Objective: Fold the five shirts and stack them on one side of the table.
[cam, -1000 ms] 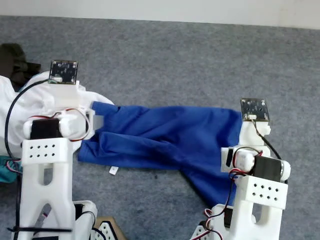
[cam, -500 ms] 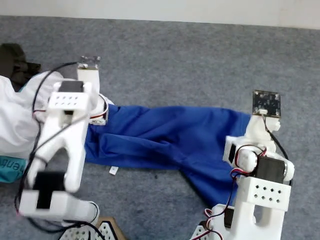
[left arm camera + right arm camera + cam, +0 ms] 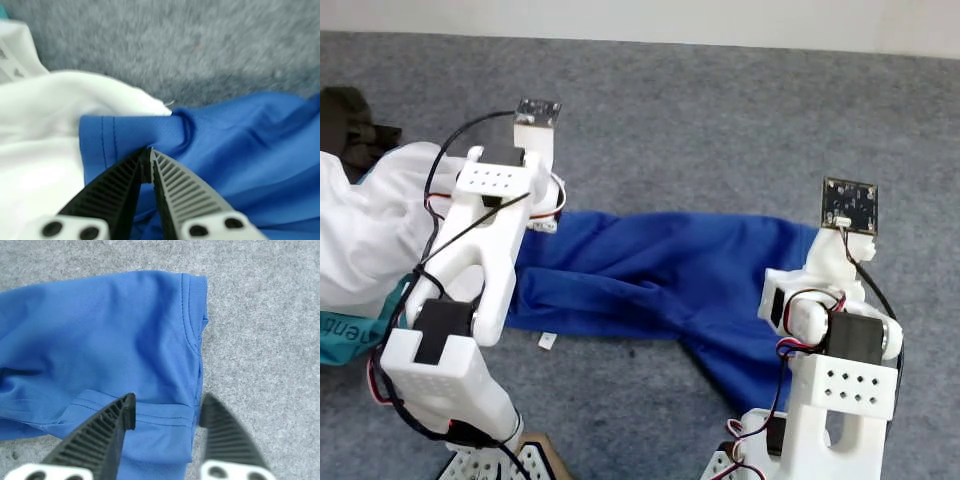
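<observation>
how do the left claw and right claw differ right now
The left claw is shut, pinching a stitched edge of the blue shirt; the right claw is open, gripping nothing. The left claw sits beside the white shirt; the right claw is over the blue shirt's opposite end. Both are at the same blue shirt.

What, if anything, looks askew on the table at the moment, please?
The blue shirt lies bunched in long creases, not flat; one end meets the heaped white shirt, where the left gripper pinches its hem. The right gripper hangs open over the other end.
</observation>
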Tool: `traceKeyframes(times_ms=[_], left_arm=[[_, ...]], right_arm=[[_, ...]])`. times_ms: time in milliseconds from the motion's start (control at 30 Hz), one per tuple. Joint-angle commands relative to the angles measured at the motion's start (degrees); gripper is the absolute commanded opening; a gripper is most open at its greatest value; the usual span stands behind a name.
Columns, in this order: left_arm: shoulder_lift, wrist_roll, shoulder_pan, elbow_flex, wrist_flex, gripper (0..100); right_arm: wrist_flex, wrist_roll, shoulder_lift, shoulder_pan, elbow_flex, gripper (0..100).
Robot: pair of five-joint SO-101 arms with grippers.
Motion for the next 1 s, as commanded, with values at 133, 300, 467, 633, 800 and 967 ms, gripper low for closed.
traceKeyframes(times_ms=[133,300,467,633,800,967], left_arm=[[-0.66,0.44,2.24,3.82,7.56,1],[-0.84,0.18,2.24,10.59,7.65,1],[-8.57,0.09,2.33,15.96,7.65,1],[-23.69,0.09,2.33,24.57,7.65,1],[-34.86,-0.09,2.33,36.7,7.12,1],[-35.38,-5.01,2.07,45.41,2.02,1]], right_arm=[[-1.8,-0.26,-1.1,0.04,-1.36,0.7],[-6.29,-0.26,-1.1,0.13,2.95,0.5],[-7.16,-0.26,-1.1,0.13,4.7,0.5],[-7.16,-0.26,-1.1,0.13,4.7,0.5],[-7.08,-0.26,-1.1,0.13,4.7,0.5],[-6.9,-0.26,-1.1,0.13,4.7,0.5]])
